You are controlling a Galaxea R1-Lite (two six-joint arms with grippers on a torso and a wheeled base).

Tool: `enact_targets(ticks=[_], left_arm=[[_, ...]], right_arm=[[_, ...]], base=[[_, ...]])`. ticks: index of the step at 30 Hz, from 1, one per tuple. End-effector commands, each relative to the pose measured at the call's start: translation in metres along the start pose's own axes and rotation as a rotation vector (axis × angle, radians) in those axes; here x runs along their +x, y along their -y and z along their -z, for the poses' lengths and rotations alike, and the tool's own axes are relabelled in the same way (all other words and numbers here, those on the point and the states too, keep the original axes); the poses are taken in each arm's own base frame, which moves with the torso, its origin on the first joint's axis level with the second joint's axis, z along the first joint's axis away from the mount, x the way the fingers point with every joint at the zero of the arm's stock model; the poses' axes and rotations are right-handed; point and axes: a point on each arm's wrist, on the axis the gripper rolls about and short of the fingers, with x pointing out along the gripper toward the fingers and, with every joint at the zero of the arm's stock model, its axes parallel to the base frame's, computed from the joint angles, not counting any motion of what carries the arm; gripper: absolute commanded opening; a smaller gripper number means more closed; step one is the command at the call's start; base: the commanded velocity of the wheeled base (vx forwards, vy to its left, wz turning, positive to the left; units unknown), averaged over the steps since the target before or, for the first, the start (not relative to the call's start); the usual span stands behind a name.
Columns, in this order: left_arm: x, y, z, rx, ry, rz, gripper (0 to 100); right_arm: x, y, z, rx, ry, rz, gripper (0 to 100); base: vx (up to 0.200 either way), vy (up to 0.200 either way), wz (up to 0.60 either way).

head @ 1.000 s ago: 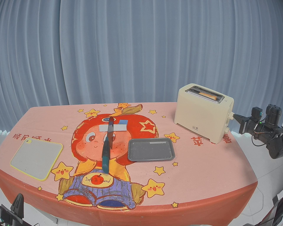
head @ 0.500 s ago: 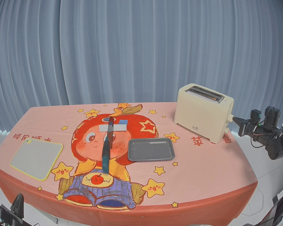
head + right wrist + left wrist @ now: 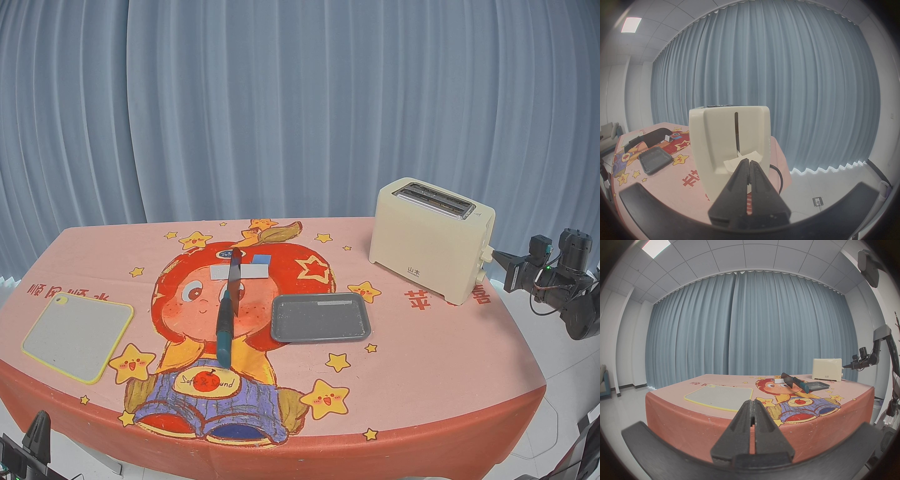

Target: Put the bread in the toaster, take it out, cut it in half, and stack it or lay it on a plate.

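At the right end of the table (image 3: 437, 381) stands the toaster (image 3: 428, 240), from which everything else is placed. Farthest from the toaster, by the table's left end, lies the cutting board (image 3: 75, 334). Nearer the toaster, to its left and front, sits the grey plate (image 3: 319, 317), and on the plate's far side from the toaster lies the knife (image 3: 226, 312). The bread is hidden; I judge it sunk inside the toaster's slots.

The right gripper (image 3: 747, 162) is clenched, its fingers pressed together on nothing. Its tips are against the lever (image 3: 740, 161) on the toaster's end face, low in the lever's track. The left gripper (image 3: 753, 402) is likewise clenched on nothing, well apart from the toaster, off the table's near edge.

As I judge it, the lever may not have latched, in which case the bread would spring up untoasted once the tips lift away. The closed tips make a narrow contact and could slip off the small lever. Any sideways lean in the push could slide the toaster on the cloth and skew it for the later pick.
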Motion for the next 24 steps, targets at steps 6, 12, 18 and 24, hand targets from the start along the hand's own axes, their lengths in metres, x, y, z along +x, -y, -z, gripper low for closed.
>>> enact_targets(ticks=[6, 12, 18, 24], left_arm=[[0.000, 0.000, 0.005, 0.000, -0.001, -0.001, 0], [0.000, 0.000, 0.005, 0.000, -0.001, -0.001, 0], [0.000, 0.000, 0.005, 0.000, -0.001, -0.001, 0], [0.000, 0.000, 0.005, 0.000, -0.001, -0.001, 0]], right_arm=[[0.002, 0.000, 0.004, 0.002, -0.014, -0.003, 0], [0.002, 0.000, 0.002, -0.002, -0.009, -0.001, 0], [-0.008, -0.006, -0.014, -0.025, 0.046, -0.007, 0], [-0.017, -0.009, -0.023, -0.037, 0.077, -0.005, 0]], base=[[0.000, 0.000, 0.00], [0.000, 0.000, 0.00], [0.000, 0.000, 0.00], [0.000, 0.000, 0.00]])
